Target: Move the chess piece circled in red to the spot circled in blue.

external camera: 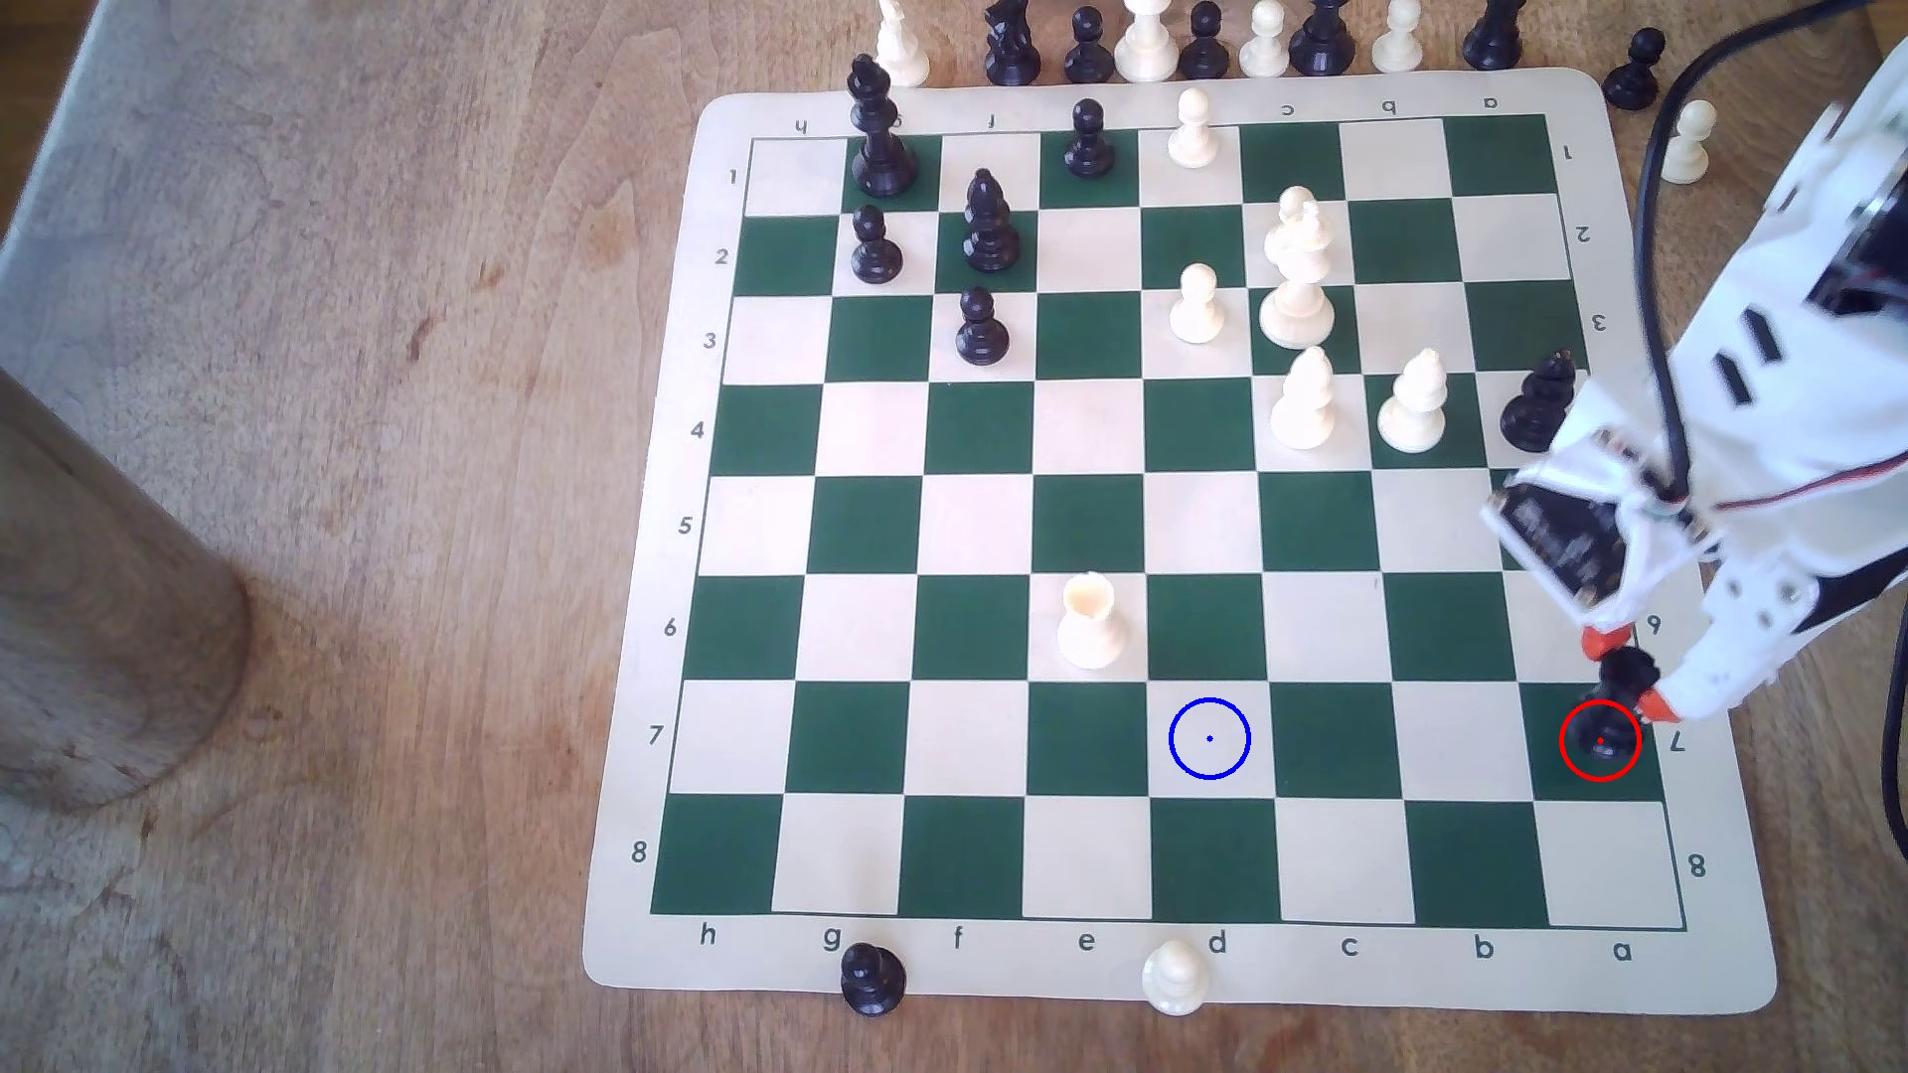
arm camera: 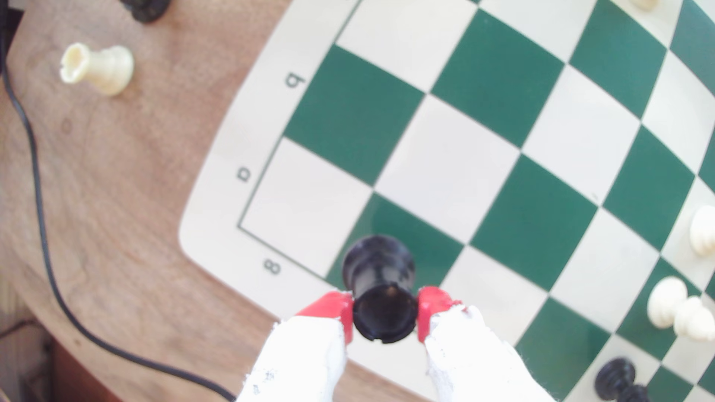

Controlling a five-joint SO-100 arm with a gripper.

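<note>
Your gripper (arm camera: pixel 385 315) is closed on the rook (arm camera: pixel 381 293), red pads on either side of its top, over the red-ringed green square at the board's (external camera: pixel 1156 965) edge. Lift straight up before crossing to the spot (external camera: pixel 1209 739), staying low of the cream rook (external camera: pixel 1090 619). From the wrist view you can check both pads touch; the exterior view gives you the route.

SO-100 arm (external camera: pixel 1786 340) — white printed plastic shell, rough and chalky on the 2 fingers in the wrist view. Dark slots cut into the upper housing. Black motor block with a small circuit board near the wrist. Gripper (arm camera: pixel 385 317) — fingertips (arm camera: pixel 336 309) capped in red-orange. Black cable (external camera: pixel 1657 258) along the body; thin red and white wires beside it.
</note>
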